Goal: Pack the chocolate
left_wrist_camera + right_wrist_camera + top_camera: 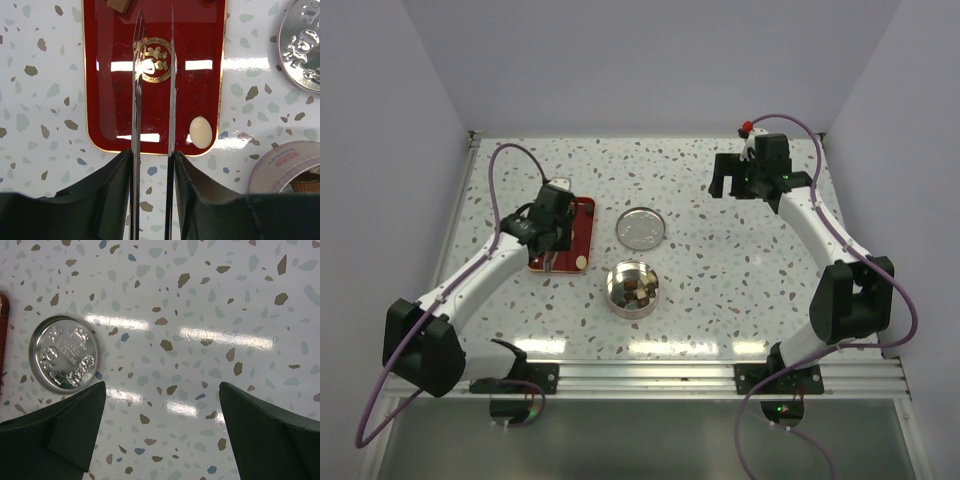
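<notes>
My left gripper (552, 236) is shut on a pair of metal tweezers (171, 75), whose two thin blades stand slightly apart with nothing between them, over the red tray (105, 75). One pale cream chocolate (201, 132) lies at the tray's near right corner, to the right of the tweezers. A brown chunk (119, 4) shows at the tray's far edge. The open round tin (633, 289) holds several brown and cream chunks, and its wall shows in the left wrist view (282, 167). My right gripper (732, 185) is open and empty over bare table (162, 390).
The tin's embossed silver lid (641, 227) lies flat between tray and right arm, just behind the tin. It also shows in the left wrist view (302, 45) and the right wrist view (64, 353). White walls enclose the speckled table on three sides.
</notes>
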